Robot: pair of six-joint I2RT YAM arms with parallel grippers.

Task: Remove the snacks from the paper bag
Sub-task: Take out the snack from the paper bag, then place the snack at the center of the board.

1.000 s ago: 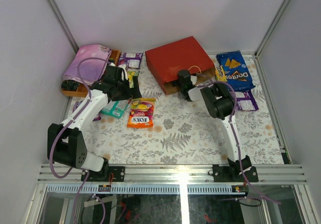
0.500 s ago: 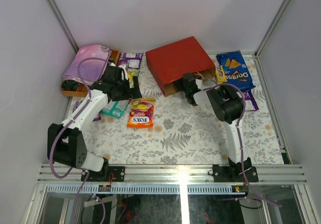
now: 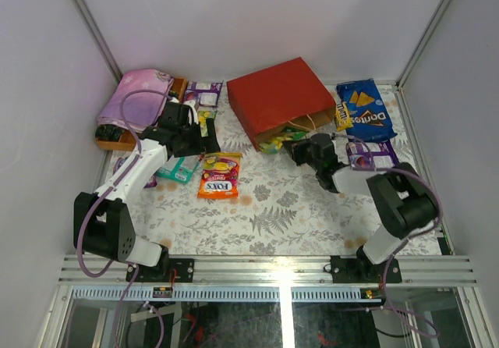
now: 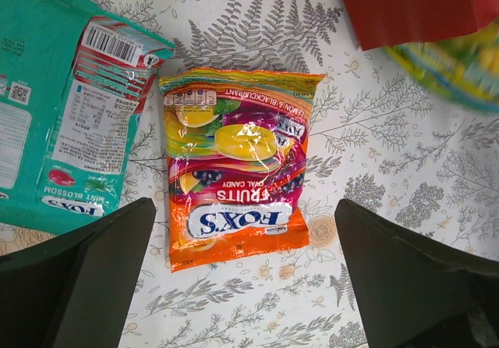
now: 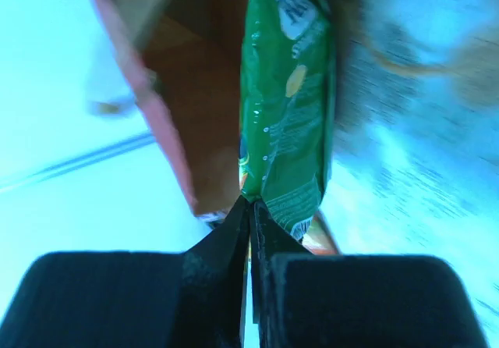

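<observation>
Right arm stretched low, right claw [image 5: 251, 207] pinched tight on a glossy green packet [image 5: 284, 114] at the red paper bag's [image 3: 281, 90] brown mouth. Left claw [image 4: 244, 215] hangs wide above a crinkly orange candy packet [image 4: 234, 168].

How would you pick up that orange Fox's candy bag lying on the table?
Probably from straight above, pinching across its middle. The candy bag lies flat, label up, too thin to grab from the side, and bare table shows along both long edges.

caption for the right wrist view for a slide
Right gripper shut on a green snack packet at the mouth of the red paper bag
</observation>
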